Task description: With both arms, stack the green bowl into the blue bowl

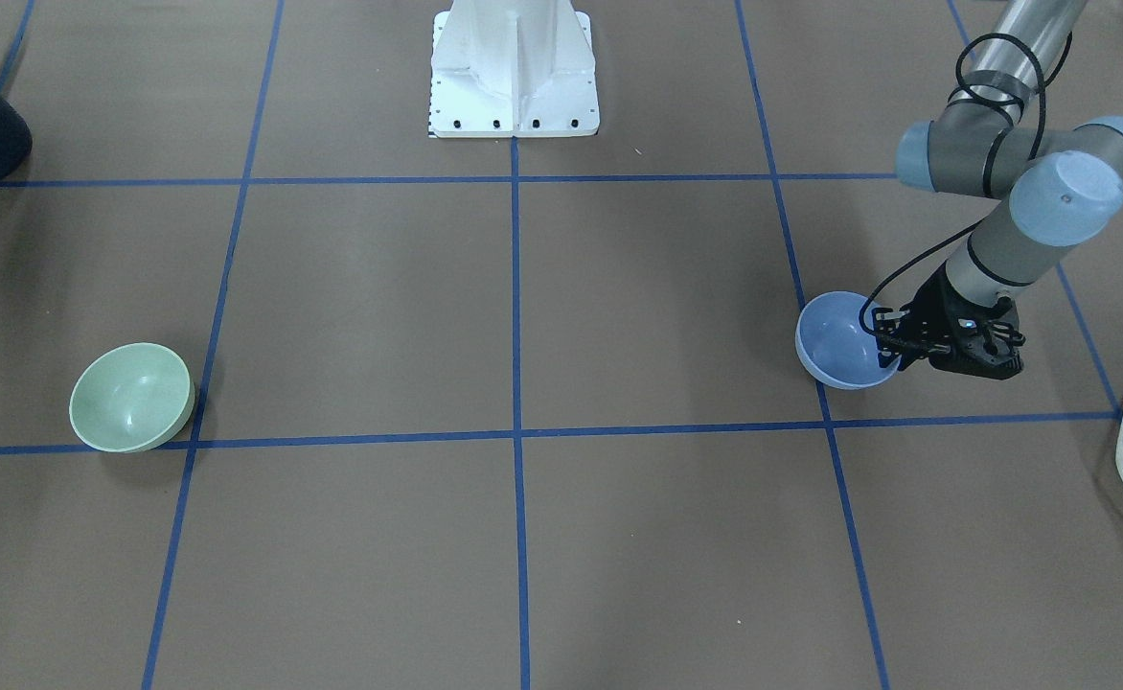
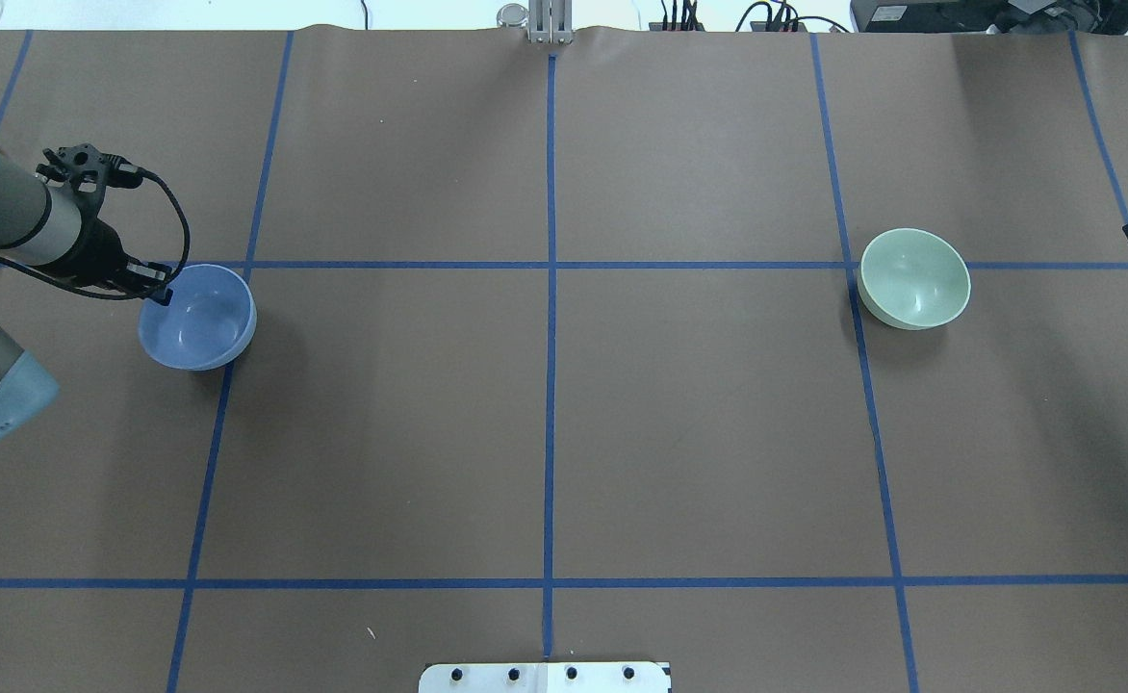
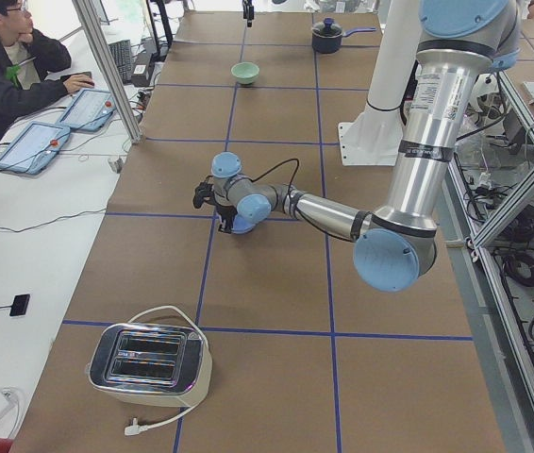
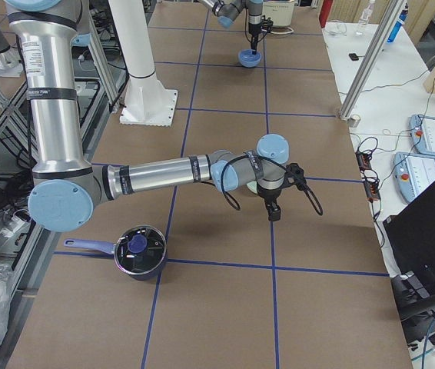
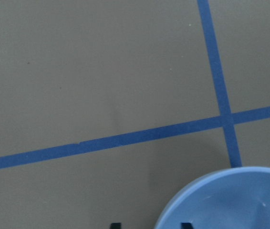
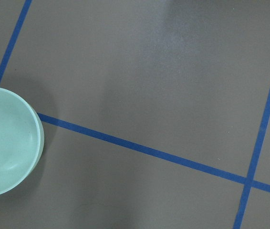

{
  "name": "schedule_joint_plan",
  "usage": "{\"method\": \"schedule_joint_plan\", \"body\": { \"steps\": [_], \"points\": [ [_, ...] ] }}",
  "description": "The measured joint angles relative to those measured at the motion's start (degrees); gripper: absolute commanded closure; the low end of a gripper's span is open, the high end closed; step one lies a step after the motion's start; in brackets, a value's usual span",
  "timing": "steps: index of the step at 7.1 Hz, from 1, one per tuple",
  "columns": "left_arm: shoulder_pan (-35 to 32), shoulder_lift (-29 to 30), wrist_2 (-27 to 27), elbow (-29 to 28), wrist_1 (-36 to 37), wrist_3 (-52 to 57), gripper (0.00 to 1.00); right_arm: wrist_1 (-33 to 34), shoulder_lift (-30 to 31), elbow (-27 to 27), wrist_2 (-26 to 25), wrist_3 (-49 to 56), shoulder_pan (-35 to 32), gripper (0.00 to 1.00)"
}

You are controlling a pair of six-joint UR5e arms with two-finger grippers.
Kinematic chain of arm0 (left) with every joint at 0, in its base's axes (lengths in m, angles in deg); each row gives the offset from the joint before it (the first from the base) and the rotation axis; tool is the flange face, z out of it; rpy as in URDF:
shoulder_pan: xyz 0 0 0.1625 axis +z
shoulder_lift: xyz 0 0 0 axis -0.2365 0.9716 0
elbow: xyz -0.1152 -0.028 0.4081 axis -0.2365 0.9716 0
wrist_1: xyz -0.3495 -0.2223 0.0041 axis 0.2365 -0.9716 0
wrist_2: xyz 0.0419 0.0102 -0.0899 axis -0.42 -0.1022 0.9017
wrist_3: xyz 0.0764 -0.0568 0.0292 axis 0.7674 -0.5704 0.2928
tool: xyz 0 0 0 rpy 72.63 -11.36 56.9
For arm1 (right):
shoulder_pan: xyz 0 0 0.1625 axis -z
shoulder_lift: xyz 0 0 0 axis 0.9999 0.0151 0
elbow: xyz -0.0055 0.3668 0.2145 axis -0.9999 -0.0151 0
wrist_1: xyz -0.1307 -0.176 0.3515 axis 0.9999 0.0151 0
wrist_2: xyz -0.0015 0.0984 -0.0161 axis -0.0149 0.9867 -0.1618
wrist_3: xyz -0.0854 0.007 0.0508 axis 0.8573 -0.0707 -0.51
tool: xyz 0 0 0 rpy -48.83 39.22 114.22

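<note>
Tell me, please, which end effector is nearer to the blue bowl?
Left. The left end effector straddles the blue bowl's rim on its outer side. The right end effector hangs far across the table, beyond the green bowl.

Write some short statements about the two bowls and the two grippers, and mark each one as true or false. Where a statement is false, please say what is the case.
1. The green bowl sits inside the blue bowl. False: the green bowl and the blue bowl stand far apart, at opposite ends of the table.
2. The left gripper is at the blue bowl's rim, with one finger on each side of it. True.
3. The right gripper holds the green bowl. False: nothing touches the green bowl; the right gripper hangs off to its side.
4. Both bowls stand upright, with the opening upward. True.
</note>
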Motion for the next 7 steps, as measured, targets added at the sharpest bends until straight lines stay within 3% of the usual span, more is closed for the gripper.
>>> {"method": "schedule_joint_plan", "body": {
  "steps": [2, 4, 7],
  "points": [
    [0.0, 0.1, 1.4, 2.5, 0.7, -1.1, 1.0, 0.0, -0.1, 0.0, 0.0, 0.0, 0.0, 0.0],
    [0.4, 2.8, 3.5, 5.3, 2.0, -10.1, 1.0, 0.0, -0.1, 0.0, 0.0, 0.0, 0.0, 0.0],
    [5.2, 14.6, 3.0, 5.9, 12.8, -21.4, 1.0, -0.3, 0.0, 0.1, 0.1, -0.2, 0.0, 0.0]
  ]
}}
